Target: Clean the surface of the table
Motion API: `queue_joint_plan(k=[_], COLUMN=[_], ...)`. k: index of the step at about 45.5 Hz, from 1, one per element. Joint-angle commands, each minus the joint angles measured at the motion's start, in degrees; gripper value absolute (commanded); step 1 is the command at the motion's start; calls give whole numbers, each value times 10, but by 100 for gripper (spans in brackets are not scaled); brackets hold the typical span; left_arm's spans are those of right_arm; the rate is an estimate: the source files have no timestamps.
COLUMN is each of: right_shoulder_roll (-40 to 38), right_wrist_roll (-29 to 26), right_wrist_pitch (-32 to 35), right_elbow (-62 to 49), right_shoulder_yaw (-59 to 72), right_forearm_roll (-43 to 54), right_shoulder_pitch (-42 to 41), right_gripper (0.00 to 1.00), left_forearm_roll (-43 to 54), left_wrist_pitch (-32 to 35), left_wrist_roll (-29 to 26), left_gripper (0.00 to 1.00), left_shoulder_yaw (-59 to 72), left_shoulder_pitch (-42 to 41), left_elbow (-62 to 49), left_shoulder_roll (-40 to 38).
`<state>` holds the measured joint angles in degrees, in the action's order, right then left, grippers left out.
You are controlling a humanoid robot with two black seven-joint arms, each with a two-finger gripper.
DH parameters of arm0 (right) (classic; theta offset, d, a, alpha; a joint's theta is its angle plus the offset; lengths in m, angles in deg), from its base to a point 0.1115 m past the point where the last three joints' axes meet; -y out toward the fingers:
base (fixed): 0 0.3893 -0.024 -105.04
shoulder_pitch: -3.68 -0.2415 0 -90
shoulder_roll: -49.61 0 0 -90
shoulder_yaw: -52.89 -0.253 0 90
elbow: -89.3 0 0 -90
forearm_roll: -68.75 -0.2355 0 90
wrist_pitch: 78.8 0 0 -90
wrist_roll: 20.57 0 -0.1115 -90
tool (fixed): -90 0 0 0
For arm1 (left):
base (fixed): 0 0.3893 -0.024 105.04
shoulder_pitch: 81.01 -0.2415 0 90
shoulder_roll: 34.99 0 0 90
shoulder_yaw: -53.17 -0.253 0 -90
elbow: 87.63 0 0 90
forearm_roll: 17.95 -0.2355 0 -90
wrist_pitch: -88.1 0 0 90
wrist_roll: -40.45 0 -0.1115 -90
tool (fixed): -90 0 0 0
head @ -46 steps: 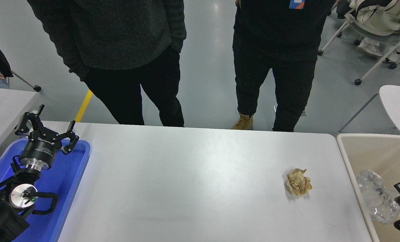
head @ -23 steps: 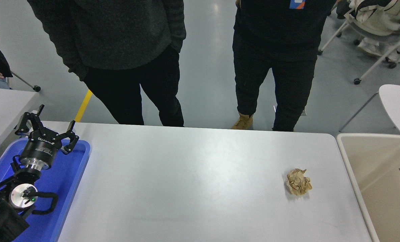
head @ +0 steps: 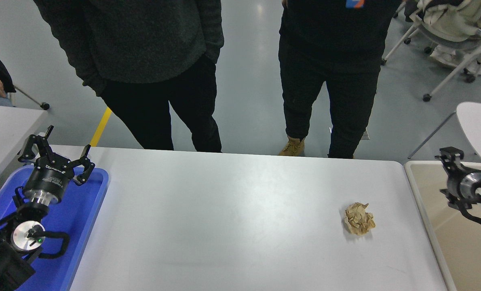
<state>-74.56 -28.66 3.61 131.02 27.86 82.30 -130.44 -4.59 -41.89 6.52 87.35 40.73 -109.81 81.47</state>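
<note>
I see the table surface (head: 232, 226), a big white top that is smooth and not shiny. It is flat and wide, and it fills most of my view from left to right. Its far corners are round. A soft patch of light sits near its middle. One small crumpled ball of brown paper (head: 359, 218) lies on it, over on my right side, close to the right edge. The rest of the white top that I can see is bare.
</note>
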Motion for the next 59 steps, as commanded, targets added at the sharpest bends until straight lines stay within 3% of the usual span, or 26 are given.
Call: queue_joint_plan(k=[1, 14, 27, 45, 59], right_shoulder_roll=[69, 173, 210, 195, 108], right_wrist_roll=[23, 76, 114, 115, 119], right_wrist_pitch=[0, 1, 6, 6, 13], right_elbow=[35, 48, 57, 57, 73], right_shoulder_yaw=[-146, -266, -285, -266, -103], right_forearm_roll=[-52, -74, -74, -70, -20], right_shoulder_pitch=[40, 105, 119, 115, 82], right_gripper=[100, 100, 100, 100, 100], left_forearm_roll=[0, 0, 0, 0, 0], left_wrist_pitch=[0, 0, 0, 0, 0], left_wrist_roll=[0, -1, 0, 0, 0], left_gripper=[100, 100, 100, 100, 100], left_shoulder_yaw=[0, 0, 0, 0, 0], left_shoulder_pitch=[0, 0, 0, 0, 0], left_elbow=[0, 0, 0, 0, 0], left_shoulder_roll=[0, 0, 0, 0, 0])
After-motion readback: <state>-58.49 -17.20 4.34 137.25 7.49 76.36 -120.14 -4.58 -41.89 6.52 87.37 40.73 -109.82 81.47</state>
